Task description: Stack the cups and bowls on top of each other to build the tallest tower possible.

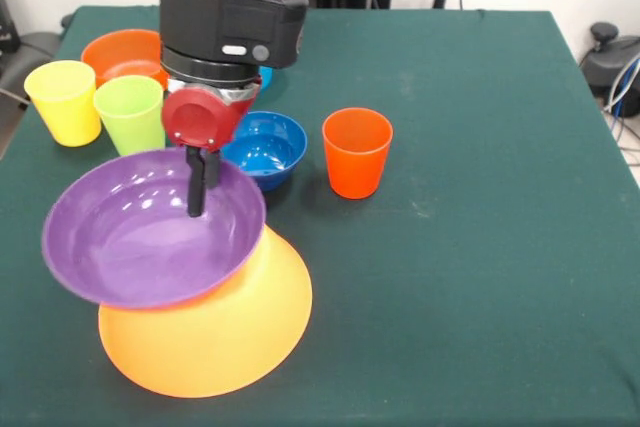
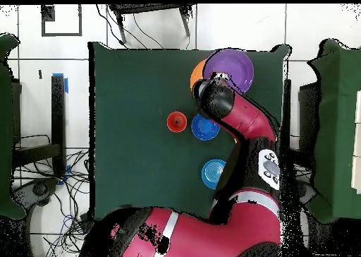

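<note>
The wide purple bowl (image 1: 140, 237) sits tilted on the upturned yellow-orange bowl (image 1: 220, 332) at the front left; both show in the overhead view, purple (image 2: 236, 65) and yellow-orange (image 2: 197, 73). My gripper (image 1: 201, 185) reaches into the purple bowl at its far rim and looks shut on that rim. The orange-red cup (image 1: 357, 152) stands upright to the right, apart from the pile. The dark blue bowl (image 1: 268, 145) lies just behind the purple bowl. The yellow cup (image 1: 63, 100) and lime green cup (image 1: 131, 112) stand at the far left. The purple cup and the lime green bowl are out of view.
The small orange bowl (image 1: 118, 51) lies behind the two left cups. A sliver of the light blue bowl (image 1: 265, 77) shows behind my arm; it is whole in the overhead view (image 2: 213, 174). The arm covers the left cups overhead.
</note>
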### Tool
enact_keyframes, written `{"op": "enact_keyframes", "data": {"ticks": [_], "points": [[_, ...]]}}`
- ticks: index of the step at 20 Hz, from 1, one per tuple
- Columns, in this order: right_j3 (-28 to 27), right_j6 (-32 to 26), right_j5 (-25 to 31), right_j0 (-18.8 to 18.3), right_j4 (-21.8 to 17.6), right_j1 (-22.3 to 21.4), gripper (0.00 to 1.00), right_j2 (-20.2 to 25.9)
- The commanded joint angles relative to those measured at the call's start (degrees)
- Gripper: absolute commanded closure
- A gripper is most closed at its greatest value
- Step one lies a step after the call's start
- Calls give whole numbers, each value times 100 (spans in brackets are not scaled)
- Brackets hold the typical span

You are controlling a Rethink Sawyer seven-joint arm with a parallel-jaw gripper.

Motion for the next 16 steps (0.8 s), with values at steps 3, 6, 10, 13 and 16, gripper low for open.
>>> {"op": "enact_keyframes", "data": {"ticks": [3, 6, 10, 13, 16], "points": [[541, -6, -330, 2, -453, 154, 0, 831], [464, -48, -330, -15, -469, 195, 0, 819], [399, -100, -339, -58, -481, 234, 0, 838], [375, -84, -331, -40, -469, 238, 0, 815], [372, -70, -304, -16, -453, 198, 0, 802]]}}
